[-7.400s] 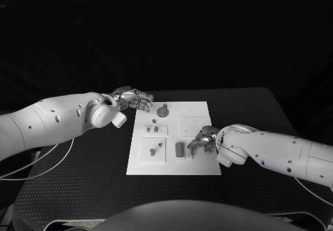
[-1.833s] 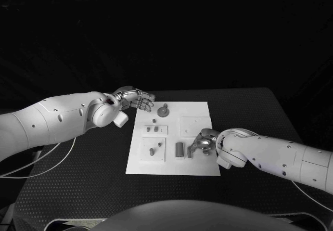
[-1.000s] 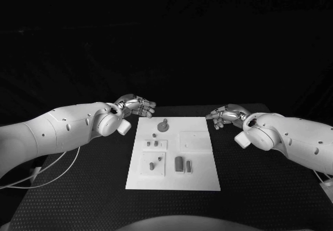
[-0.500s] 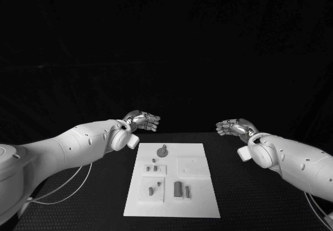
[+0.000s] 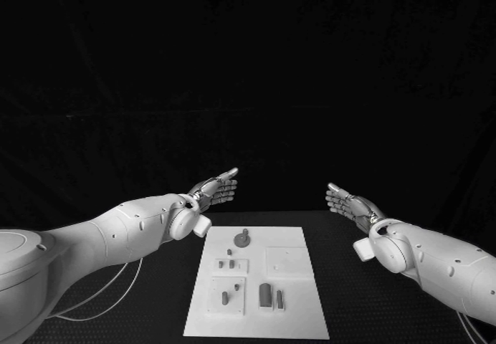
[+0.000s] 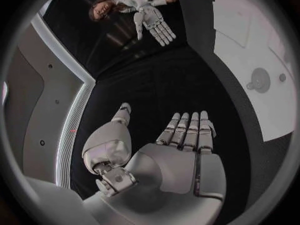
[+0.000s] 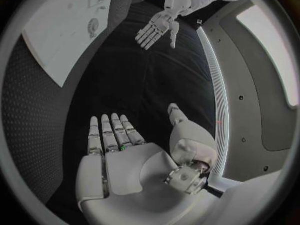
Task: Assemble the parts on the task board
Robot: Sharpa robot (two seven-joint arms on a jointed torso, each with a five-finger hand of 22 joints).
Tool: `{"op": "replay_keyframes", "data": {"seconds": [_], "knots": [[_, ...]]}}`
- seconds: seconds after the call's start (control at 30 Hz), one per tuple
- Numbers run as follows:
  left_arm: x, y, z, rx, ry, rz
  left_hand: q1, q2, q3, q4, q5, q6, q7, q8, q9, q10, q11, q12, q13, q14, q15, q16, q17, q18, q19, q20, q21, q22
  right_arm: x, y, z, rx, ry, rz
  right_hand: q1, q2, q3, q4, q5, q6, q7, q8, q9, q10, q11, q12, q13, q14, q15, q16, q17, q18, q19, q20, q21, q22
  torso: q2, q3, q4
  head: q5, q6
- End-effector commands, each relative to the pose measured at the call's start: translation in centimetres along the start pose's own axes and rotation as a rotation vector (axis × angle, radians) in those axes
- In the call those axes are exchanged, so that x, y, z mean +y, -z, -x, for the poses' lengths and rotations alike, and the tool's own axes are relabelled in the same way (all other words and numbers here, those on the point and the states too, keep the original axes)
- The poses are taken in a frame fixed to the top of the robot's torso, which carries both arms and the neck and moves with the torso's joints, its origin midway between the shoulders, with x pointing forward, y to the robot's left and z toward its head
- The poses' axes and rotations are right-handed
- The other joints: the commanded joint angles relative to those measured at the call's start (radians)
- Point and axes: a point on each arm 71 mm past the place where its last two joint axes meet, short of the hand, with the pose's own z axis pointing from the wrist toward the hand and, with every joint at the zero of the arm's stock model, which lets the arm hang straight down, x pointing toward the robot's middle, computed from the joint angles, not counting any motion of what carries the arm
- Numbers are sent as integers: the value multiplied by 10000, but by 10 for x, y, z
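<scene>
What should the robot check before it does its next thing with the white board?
1. Left hand holds nothing, fingers stretched out flat: ok.
2. Right hand holds nothing, fingers stretched out flat: ok.
3. Both hands are up beyond the far end of the task board, not touching it: ok.
4. Board lies flat on the black table: ok.
5. Parts sit on the board, none lying on the table: ok.
6. Every part is pushed fully into its place: cannot tell, they are too small.
</scene>
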Motion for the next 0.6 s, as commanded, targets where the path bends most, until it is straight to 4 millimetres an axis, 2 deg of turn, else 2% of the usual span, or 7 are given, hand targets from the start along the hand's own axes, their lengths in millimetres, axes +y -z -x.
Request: {"op": "replay_keyframes", "data": {"seconds": [0.03,0.13,0.17,0.23,0.3,0.43,0.6], "knots": [[-1,2,-6,-417,159,-312,-2957,138,-1534,858,-199,-2314,-506,-945,-1652,-2908,-449,-234,-682,-2587,-539,-227,-2596,-151,-2571,-213,-225,-2564,5,2,-5,-334,-252,306,-3337,78,-1973,766,-534,-2586,-594,-773,-2023,-3028,-551,-1051,-464,-2368,-585,-1590,-1264,-521,-1571,-819,-914,-4337,202,-42,306,-282,96],[-4,7,-15,-682,372,-582,-2957,138,-1534,858,-199,-2314,-506,-945,-1652,-2908,-449,-234,-682,-2587,-539,-227,-2596,-151,-2571,-213,-225,-2564,11,6,-11,-588,-520,559,-3337,78,-1973,766,-534,-2586,-594,-773,-2023,-3028,-551,-1051,-464,-2368,-585,-1590,-1264,-521,-1571,-819,-914,-4337,398,-80,603,-596,203],[-5,9,-20,-844,496,-737,-2957,138,-1534,858,-199,-2314,-506,-945,-1652,-2908,-449,-234,-682,-2587,-539,-227,-2596,-151,-2571,-213,-225,-2564,15,9,-14,-741,-679,700,-3337,78,-1973,766,-534,-2586,-594,-773,-2023,-3028,-551,-1051,-464,-2368,-585,-1590,-1264,-521,-1571,-819,-914,-4337,501,-100,760,-762,259],[-8,14,-27,-1092,678,-961,-2957,138,-1534,858,-199,-2314,-506,-945,-1652,-2908,-449,-234,-682,-2587,-539,-227,-2596,-151,-2571,-213,-225,-2564,20,13,-19,-973,-917,897,-3337,78,-1973,766,-534,-2586,-594,-773,-2023,-3028,-551,-1051,-464,-2368,-585,-1590,-1264,-521,-1571,-819,-914,-4337,617,-122,935,-947,322],[-12,20,-35,-1368,868,-1193,-2957,138,-1534,858,-199,-2314,-506,-945,-1652,-2908,-449,-234,-682,-2587,-539,-227,-2596,-151,-2571,-213,-225,-2564,27,19,-25,-1235,-1180,1096,-3337,78,-1973,766,-534,-2586,-594,-773,-2023,-3028,-551,-1051,-464,-2368,-585,-1590,-1264,-521,-1571,-819,-914,-4337,711,-141,1077,-1097,373],[-20,34,-51,-1936,1221,-1616,-2957,138,-1534,858,-199,-2314,-506,-945,-1652,-2908,-449,-234,-682,-2587,-539,-227,-2596,-151,-2571,-213,-225,-2564,40,32,-35,-1743,-1672,1416,-3337,78,-1973,766,-534,-2586,-594,-773,-2023,-3028,-551,-1051,-464,-2368,-585,-1590,-1264,-521,-1571,-819,-914,-4337,819,-161,1241,-1270,431],[-32,53,-69,-2619,1573,-2042,-2957,138,-1534,858,-199,-2314,-506,-945,-1652,-2908,-449,-234,-682,-2587,-539,-227,-2596,-151,-2571,-213,-225,-2564,56,51,-47,-2366,-2235,1692,-3337,78,-1973,766,-534,-2586,-594,-773,-2023,-3028,-551,-1051,-464,-2368,-585,-1590,-1264,-521,-1571,-819,-914,-4337,836,-165,1267,-1298,441]]}}
